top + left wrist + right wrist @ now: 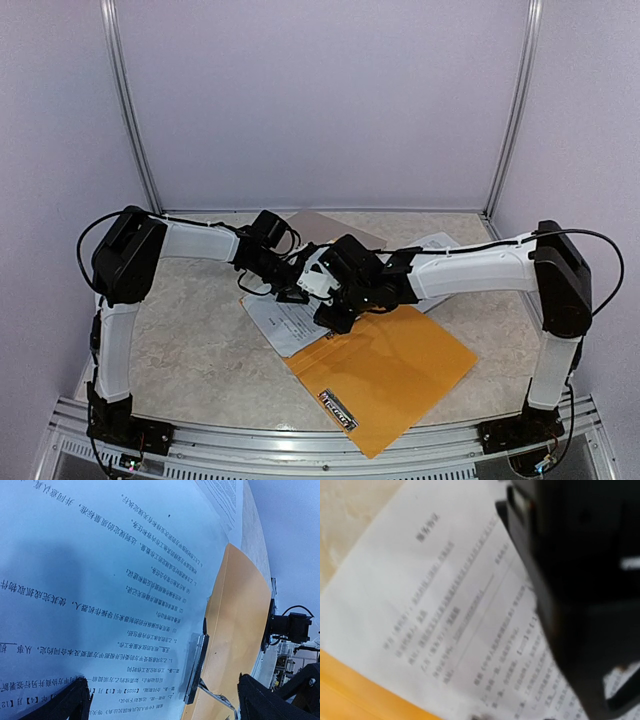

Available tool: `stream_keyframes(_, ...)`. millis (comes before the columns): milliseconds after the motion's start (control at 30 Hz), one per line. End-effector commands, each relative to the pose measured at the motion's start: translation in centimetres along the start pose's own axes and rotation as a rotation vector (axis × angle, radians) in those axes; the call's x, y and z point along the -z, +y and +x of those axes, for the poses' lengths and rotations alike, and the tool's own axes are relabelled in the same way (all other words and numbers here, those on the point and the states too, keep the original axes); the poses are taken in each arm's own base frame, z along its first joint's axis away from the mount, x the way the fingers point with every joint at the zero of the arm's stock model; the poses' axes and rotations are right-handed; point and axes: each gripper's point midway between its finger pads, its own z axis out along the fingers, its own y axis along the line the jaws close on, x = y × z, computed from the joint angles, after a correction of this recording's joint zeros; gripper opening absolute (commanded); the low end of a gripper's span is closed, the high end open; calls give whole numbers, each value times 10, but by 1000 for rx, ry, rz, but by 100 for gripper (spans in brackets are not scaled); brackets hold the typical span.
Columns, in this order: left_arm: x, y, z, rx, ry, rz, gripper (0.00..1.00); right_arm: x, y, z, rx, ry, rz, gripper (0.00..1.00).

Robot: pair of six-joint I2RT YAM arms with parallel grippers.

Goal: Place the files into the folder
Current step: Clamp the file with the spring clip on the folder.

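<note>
The left gripper (160,700) hovers low over the files (282,322), its fingers spread wide to either side of the printed page and gripping nothing. The files lie flat on the table (190,330) at mid-scene. Their near right edge meets the far left edge of the folder (395,370), and I cannot tell whether any of it is already tucked inside. One more printed sheet shows further right, beyond the right arm.

These sheets look thin, light and floppy. Lying flat, they offer no edge to pinch from above, and a single page will probably buckle or slide off the stack if pushed from one end. The best hold is likely a free corner or edge on the left, lifted just enough to get a finger beneath, with the stack kept together.

The right gripper (330,305) sits just over the sheets near the folder's edge. Its wrist view shows only a dark blur beside the text, so I cannot tell how its jaws stand.

The folder is smooth, flat paper and is likely to skate unless held down. The clipboard (335,228) lies beyond, not needed.
</note>
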Motion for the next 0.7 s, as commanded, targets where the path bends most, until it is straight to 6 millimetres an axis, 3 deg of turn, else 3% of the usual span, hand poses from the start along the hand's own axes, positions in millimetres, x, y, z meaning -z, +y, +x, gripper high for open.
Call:
stream_keyframes(0,-25,30,43,105,128,-59,99,0,3,-11,0,-10,0,51)
stream_keyframes(467,-25,29,43,105,129,-55,99,-14,6,14,20,97,6,47)
stream_keyframes(667,-25,29,43,107,130,-54,99,-13,-1,16,11,115,43,32)
